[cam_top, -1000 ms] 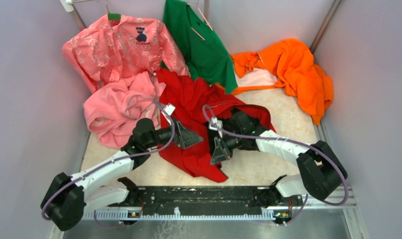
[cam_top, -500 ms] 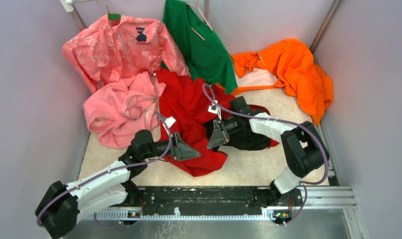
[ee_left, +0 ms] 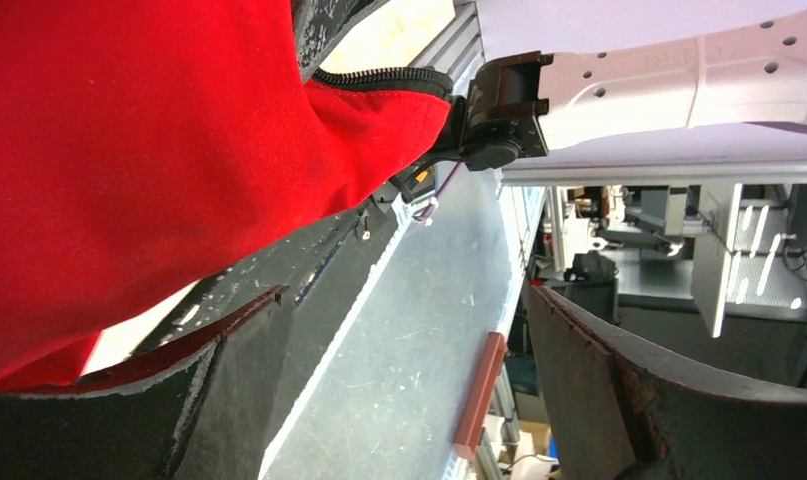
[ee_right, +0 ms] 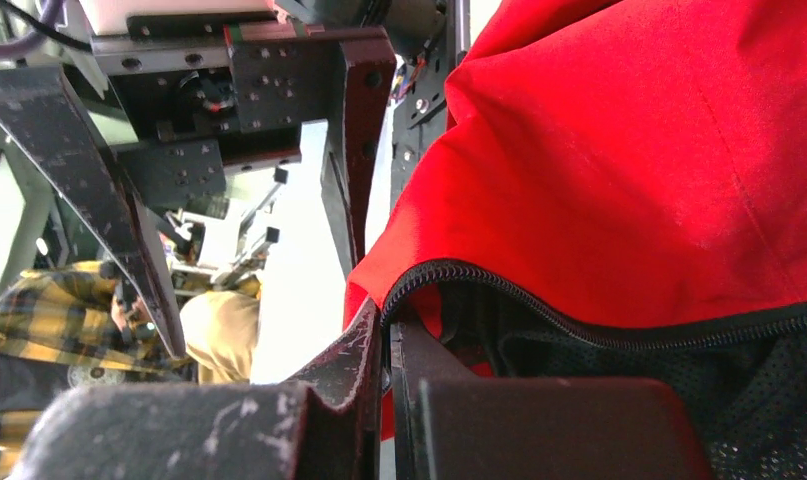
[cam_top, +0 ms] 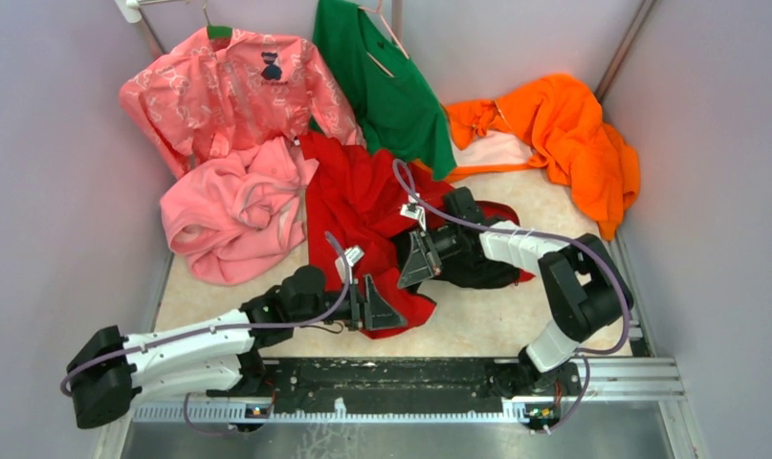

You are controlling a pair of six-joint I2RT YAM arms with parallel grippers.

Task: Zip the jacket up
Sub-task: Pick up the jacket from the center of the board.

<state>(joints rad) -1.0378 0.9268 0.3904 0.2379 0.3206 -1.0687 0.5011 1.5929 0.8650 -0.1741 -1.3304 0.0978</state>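
At the table's far left corner a pink patterned shirt hangs on a hanger. Below it a pink fleece garment lies heaped along the left edge.

The left arm reaches low along the near edge. The left gripper lies on its side at the jacket's near hem, with its jaws spread wide and nothing between them. In the left wrist view its two dark fingers stand well apart. The red cloth hangs above and beside one of them, and a run of the dark zipper shows at the cloth's edge.

The jacket is crumpled in the middle of the table, reaching from the far edge toward the near edge. Its far end touches the pink fleece garment and the hem of a green shirt that hangs at the far edge.

The right gripper sits on the jacket's right side over a dark patch of lining. Its jaws are pressed together on the jacket's front edge. The right wrist view shows the fingertips meeting where the zipper teeth begin, with red cloth above and dark mesh lining below.

An orange garment lies piled in the far right corner, its left end touching the jacket.
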